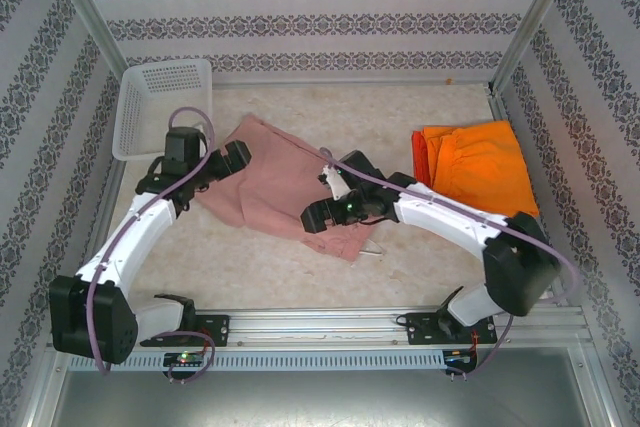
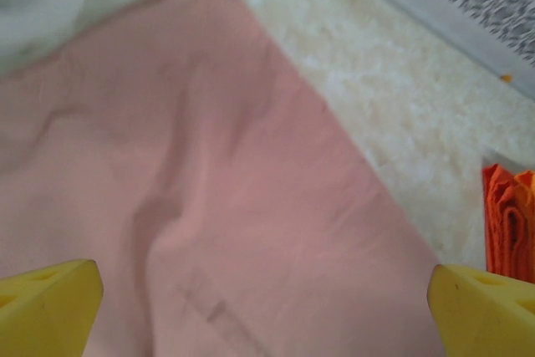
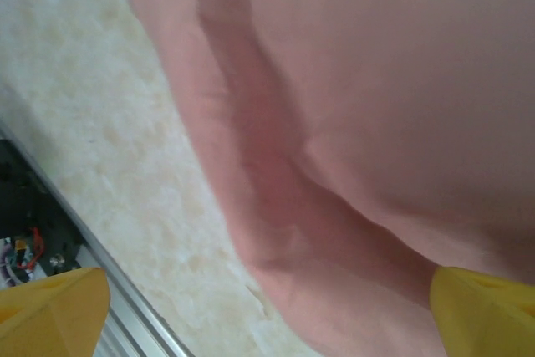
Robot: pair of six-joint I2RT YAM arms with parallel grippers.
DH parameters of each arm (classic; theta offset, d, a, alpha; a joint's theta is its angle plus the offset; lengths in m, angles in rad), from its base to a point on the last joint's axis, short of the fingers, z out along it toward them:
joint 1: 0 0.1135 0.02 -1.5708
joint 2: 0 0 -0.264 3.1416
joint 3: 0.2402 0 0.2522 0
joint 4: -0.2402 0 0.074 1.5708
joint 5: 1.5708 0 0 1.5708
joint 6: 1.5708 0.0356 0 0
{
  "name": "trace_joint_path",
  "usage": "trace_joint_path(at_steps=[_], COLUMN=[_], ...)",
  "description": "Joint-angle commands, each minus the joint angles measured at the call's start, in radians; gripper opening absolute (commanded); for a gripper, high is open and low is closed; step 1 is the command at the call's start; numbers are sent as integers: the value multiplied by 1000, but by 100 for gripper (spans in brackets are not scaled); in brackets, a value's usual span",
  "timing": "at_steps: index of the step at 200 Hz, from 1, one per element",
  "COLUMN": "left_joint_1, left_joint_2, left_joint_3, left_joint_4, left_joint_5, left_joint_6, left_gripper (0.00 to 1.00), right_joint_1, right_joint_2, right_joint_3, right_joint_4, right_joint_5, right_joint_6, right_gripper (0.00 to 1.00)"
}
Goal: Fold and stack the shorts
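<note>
Left pincer (image 1: 238,157) gapes wide over the pink shorts (image 1: 272,187) at their ten o'clock edge; right pincer (image 1: 316,217), equally wide, at five o'clock.

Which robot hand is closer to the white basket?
Left. The left gripper is just right of the white basket, over the near edge of the pink shorts. The right gripper is farther off, over the shorts' opposite, front end.
</note>
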Motion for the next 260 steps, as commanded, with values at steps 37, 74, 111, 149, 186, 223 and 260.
trace_joint_path(at_steps=[37, 74, 111, 149, 186, 223, 260], left_joint_1=[4, 3, 3, 3, 5, 4, 5], left_joint_2=[14, 71, 153, 182, 168, 129, 31], left_joint_3=[-201, -300, -334, -363, -398, -436, -422], left_joint_4=[252, 366, 418, 384, 330, 307, 298], left_joint_5=[15, 31, 44, -16, -72, -93, -16], left_joint_6=[-117, -161, -156, -117, -101, -108, -125], left_gripper=[100, 100, 100, 100, 100, 100, 100], right_joint_1=[-24, -40, -43, -70, -123, -157, -150], right_joint_2=[173, 234, 267, 266, 256, 262, 152], right_joint_3=[50, 67, 98, 103, 77, 69, 79], right_joint_4=[-136, -167, -208, -261, -290, -316, -248], right_joint_5=[125, 129, 141, 152, 150, 159, 10], right_joint_6=[-64, -119, -164, -229, -274, -310, -260], right_gripper=[98, 98, 98, 98, 98, 98, 98])
